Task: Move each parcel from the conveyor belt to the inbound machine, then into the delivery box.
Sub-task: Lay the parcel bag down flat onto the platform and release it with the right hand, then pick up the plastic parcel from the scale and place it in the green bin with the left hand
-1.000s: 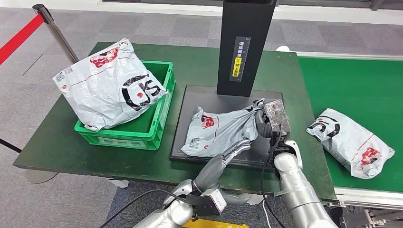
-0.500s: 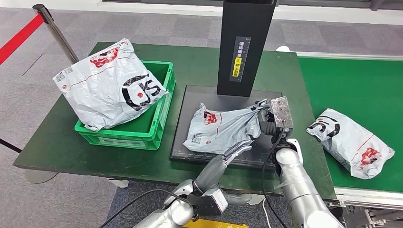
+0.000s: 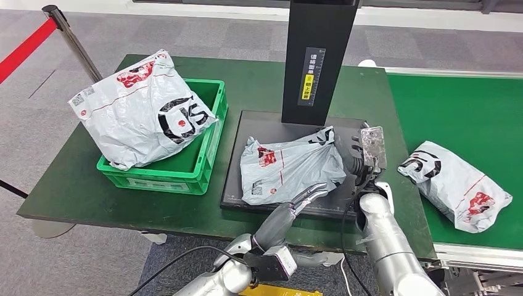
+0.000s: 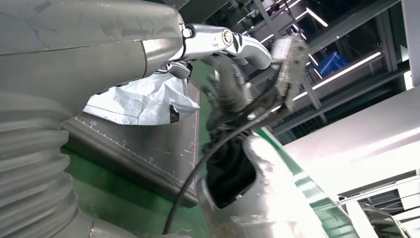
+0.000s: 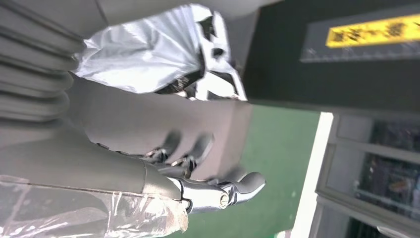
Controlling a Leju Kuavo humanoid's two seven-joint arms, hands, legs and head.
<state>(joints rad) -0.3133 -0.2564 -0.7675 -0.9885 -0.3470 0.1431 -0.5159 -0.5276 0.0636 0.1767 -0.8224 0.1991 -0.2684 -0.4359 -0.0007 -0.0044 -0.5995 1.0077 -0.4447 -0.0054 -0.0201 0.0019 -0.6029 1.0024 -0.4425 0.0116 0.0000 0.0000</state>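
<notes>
A: Which step was in hand?

B: The middle one, by my reading. A grey plastic mailer parcel with red print (image 3: 290,168) lay on the dark flat plate of the inbound machine (image 3: 240,161), under its black upright column (image 3: 317,58). The right robot hand (image 3: 358,157) sat just beside the parcel's edge, fingers apart, grasping nothing. The left robot hand (image 3: 306,197) reached toward the near edge, likewise released.

A: And next?

B: Probably a grasp on that parcel, then a carry across to the green plastic delivery crate (image 3: 210,145) on the green worktop (image 3: 74,179).

A: The count?

B: Three parcels: one on the plate, one large grey parcel (image 3: 139,108) in the crate, one small grey parcel (image 3: 453,182) waiting on the green conveyor belt (image 3: 469,111).
</notes>
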